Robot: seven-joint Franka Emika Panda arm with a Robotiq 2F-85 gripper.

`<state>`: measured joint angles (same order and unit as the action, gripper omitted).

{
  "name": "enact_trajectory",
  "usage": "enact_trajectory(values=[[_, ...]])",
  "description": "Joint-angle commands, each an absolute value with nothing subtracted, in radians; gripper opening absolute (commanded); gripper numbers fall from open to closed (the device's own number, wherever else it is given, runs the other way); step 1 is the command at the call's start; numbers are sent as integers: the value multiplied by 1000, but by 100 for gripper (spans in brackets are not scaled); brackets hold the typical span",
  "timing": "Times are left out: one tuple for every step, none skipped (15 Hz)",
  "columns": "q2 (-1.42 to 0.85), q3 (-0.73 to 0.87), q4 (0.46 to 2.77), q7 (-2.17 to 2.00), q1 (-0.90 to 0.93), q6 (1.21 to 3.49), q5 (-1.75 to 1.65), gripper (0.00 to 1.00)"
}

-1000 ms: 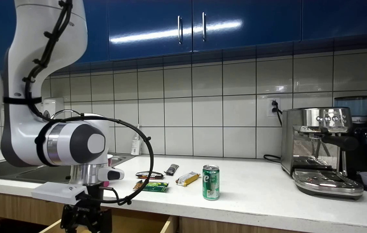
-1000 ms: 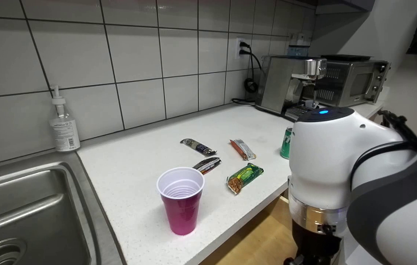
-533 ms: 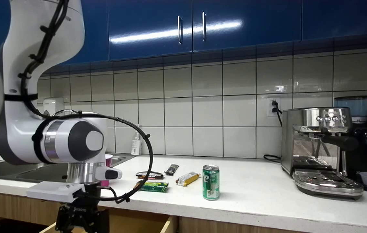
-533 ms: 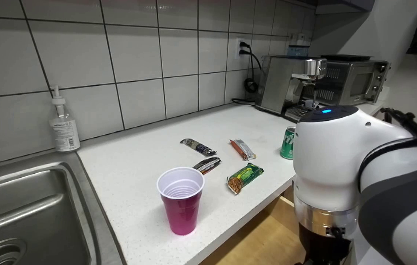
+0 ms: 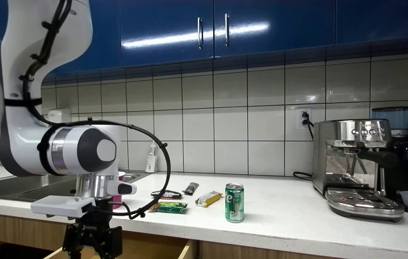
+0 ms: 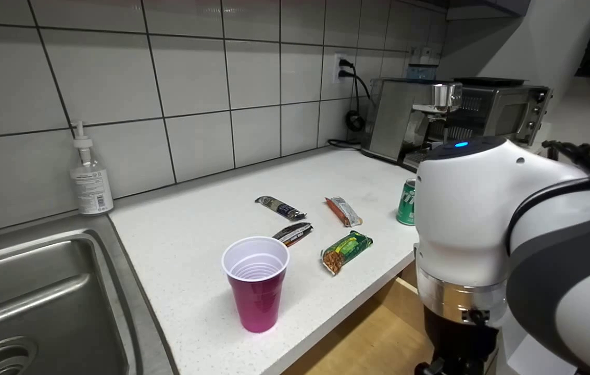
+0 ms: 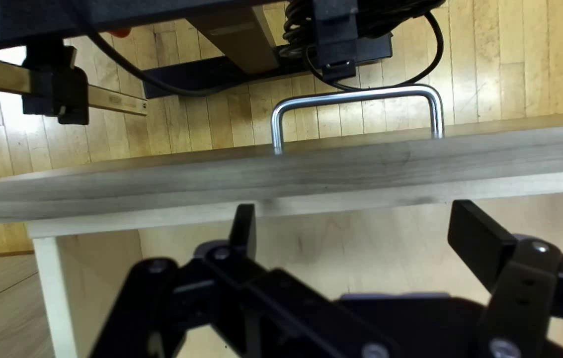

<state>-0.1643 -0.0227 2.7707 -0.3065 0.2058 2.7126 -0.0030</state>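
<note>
In the wrist view my gripper [image 7: 353, 221] stands wide open with nothing between its black fingers [image 7: 480, 241]. Beyond the fingers, a pulled-out wooden drawer [image 7: 311, 171] shows its front panel's top edge, its bare inside wall and, on the outer side, a metal bar handle [image 7: 356, 95]. Whether the fingers touch the panel I cannot tell; no contact shows. The same drawer [image 5: 188, 250] appears below the counter in both exterior views, with the gripper above it and its fingertips cut off by the frame's lower edge. Part of the drawer's inside is hidden behind the gripper.
On the white counter [image 6: 196, 271] are a magenta cup [image 6: 257, 304], a green can [image 5: 234, 203] and several wrapped bars, including a green one [image 6: 348, 250]. A sink [image 6: 29, 291], a soap bottle [image 6: 91, 187] and a coffee machine [image 5: 355, 169] stand around. Cables [image 7: 361, 30] lie on the floor.
The arm has shifted a little away from the can, then risen slightly. The fingers stay open, and the counter items and drawer keep their places.
</note>
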Motion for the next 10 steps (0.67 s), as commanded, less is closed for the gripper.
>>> enact_trajectory(values=[[-50, -38, 2789, -311, 170, 2657, 25, 100], [-26, -36, 2791, -310, 163, 2652, 27, 100], [-9, -36, 2787, -308, 156, 2647, 30, 100], [16, -36, 2788, -306, 148, 2642, 28, 100], [36, -36, 2787, -303, 140, 2638, 27, 100], [57, -36, 2786, -297, 131, 2634, 30, 100], [72, -36, 2783, -295, 124, 2631, 30, 100], [86, -36, 2778, -288, 116, 2624, 37, 100], [99, -35, 2776, -281, 110, 2622, 42, 100], [111, -35, 2772, -279, 104, 2614, 43, 100]])
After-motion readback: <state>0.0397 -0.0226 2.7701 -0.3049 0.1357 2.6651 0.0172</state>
